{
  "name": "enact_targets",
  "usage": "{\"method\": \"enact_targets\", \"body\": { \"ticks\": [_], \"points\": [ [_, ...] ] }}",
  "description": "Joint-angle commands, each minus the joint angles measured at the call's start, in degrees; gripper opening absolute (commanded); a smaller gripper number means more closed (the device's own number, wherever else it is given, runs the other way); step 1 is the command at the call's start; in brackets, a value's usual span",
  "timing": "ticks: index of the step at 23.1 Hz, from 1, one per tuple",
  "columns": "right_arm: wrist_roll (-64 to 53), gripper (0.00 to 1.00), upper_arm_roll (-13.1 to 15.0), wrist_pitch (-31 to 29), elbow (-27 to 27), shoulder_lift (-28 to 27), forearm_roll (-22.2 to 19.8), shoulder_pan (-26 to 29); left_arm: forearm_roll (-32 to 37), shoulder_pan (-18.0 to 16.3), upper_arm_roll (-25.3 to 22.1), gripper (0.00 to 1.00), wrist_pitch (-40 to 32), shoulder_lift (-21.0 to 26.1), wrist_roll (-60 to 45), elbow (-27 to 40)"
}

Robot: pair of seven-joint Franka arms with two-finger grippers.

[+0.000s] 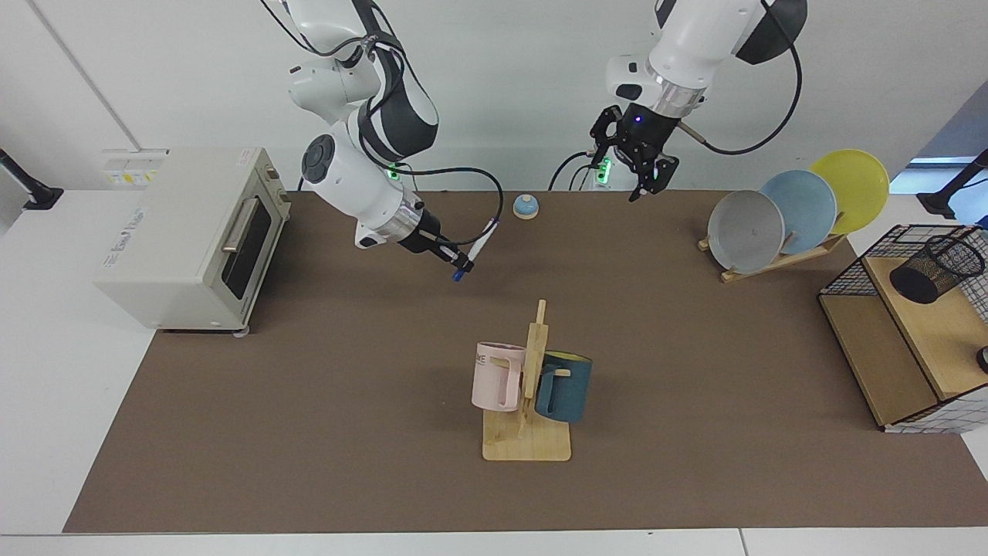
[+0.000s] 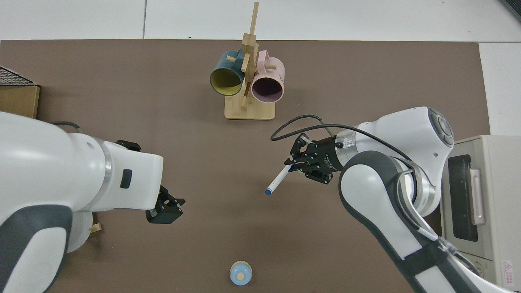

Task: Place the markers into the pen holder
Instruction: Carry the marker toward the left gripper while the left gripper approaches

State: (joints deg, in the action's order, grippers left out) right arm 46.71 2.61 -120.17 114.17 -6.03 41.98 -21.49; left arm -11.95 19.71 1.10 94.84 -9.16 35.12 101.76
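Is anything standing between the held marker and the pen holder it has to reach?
Nothing visible stands directly between them. The right gripper holds the marker above the mat; the pen holder sits on the rack beyond the plates. The left gripper hangs nearby.

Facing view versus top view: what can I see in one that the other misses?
Only the facing view shows the pen holder on the wire rack and the three plates. Only the top view looks into the two mugs' mouths. Both show the right gripper holding the marker above the mat, the left gripper empty in the air, the toaster oven and the bell.
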Motion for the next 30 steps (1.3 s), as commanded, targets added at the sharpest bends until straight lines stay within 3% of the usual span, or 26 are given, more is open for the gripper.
{"method": "enact_targets", "body": {
  "ticks": [1, 7, 14, 30],
  "points": [
    [6.2, 0.0, 0.3, 0.4, -3.6, -1.9, 5.1, -0.9, -3.6, -0.6, -2.0, 1.0, 3.3, -7.0, 1.5, 6.6],
    [16.0, 0.0, 0.3, 0.1, -7.2, -3.7, 10.5, -2.9, -3.8, 0.2, -0.1, 1.0, 10.4, -12.4, 0.7, 14.3],
    [29.9, 0.0, 0.3, -2.1, -9.9, -4.8, 10.8, -6.3, -2.4, 0.2, 2.1, 1.0, 14.7, -11.8, 2.0, 15.2],
    [34.6, 0.0, 0.3, -5.4, -9.7, -4.8, 10.6, -11.4, -1.5, 0.3, 5.4, 1.0, 19.0, -11.8, -3.0, 20.1]
  ]
}}
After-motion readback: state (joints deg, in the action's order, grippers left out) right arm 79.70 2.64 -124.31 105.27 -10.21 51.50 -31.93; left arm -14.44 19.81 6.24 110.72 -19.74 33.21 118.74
